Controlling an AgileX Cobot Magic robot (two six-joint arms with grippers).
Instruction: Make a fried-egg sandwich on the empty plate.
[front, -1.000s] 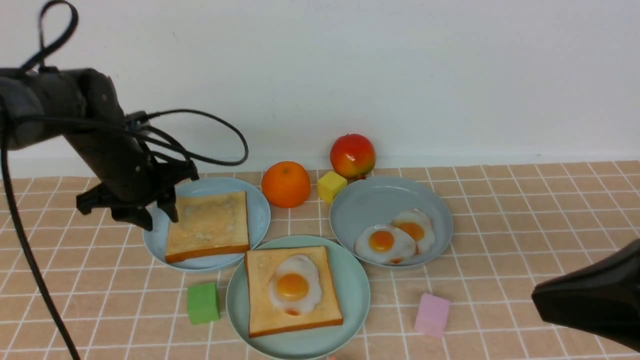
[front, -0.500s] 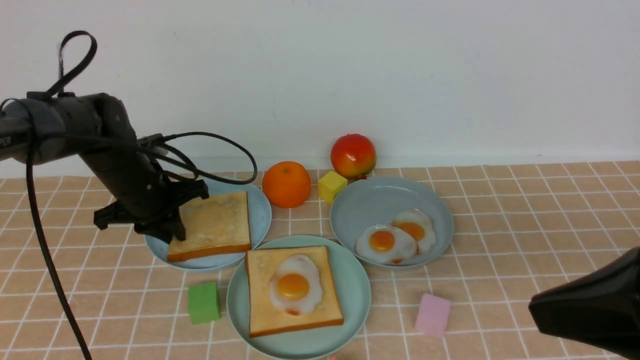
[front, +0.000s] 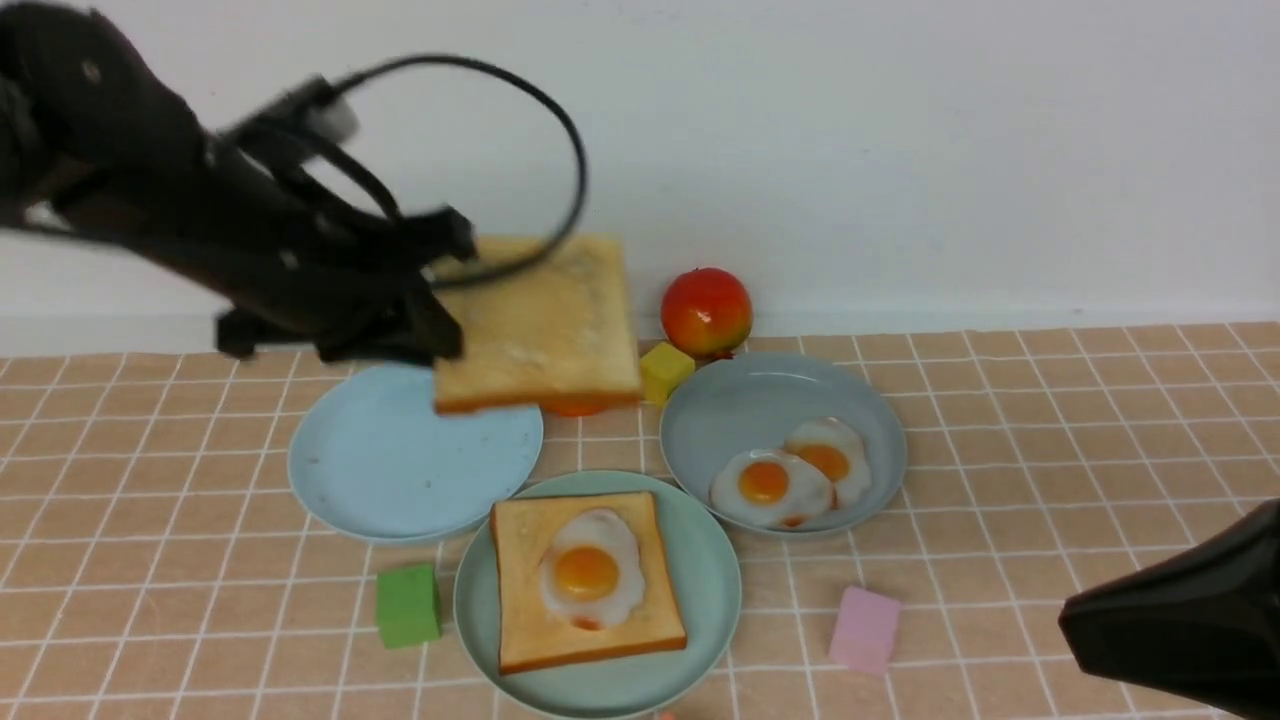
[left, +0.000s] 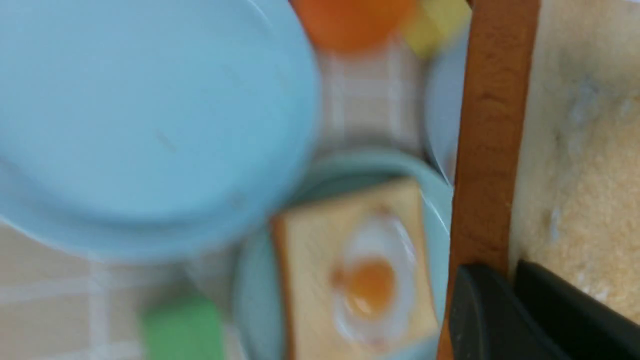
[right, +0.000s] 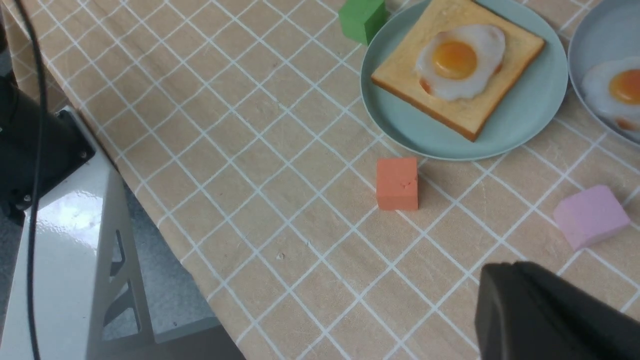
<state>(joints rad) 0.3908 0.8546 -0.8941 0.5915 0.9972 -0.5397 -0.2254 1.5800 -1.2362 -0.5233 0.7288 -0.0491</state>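
My left gripper (front: 445, 300) is shut on one edge of a golden-brown toast slice (front: 540, 325), which hangs in the air above the far edge of the bare sky-blue plate (front: 400, 470). In the left wrist view the fingers (left: 480, 310) clamp the slice's darker crust (left: 495, 125). The mint-green plate (front: 715, 590) at the front centre holds a second toast slice (front: 515, 560) with a fried egg (front: 588, 572) lying on it. My right gripper (front: 1075, 605) hovers shut and holding nothing at the front right, near the pink cube.
A grey-blue plate (front: 770, 400) with two fried eggs (front: 770, 485) sits at the right. An orange (front: 572, 408), mostly hidden by the raised toast, a yellow cube (front: 662, 370) and a red fruit (front: 705, 310) stand behind. Green cube (front: 407, 605), pink cube (front: 865, 630), orange-red cube (right: 397, 183) lie near the front.
My left gripper closed on the toast on the sky-blue plate, then lifted it up and to the right. That plate is now bare. The right arm barely moved.
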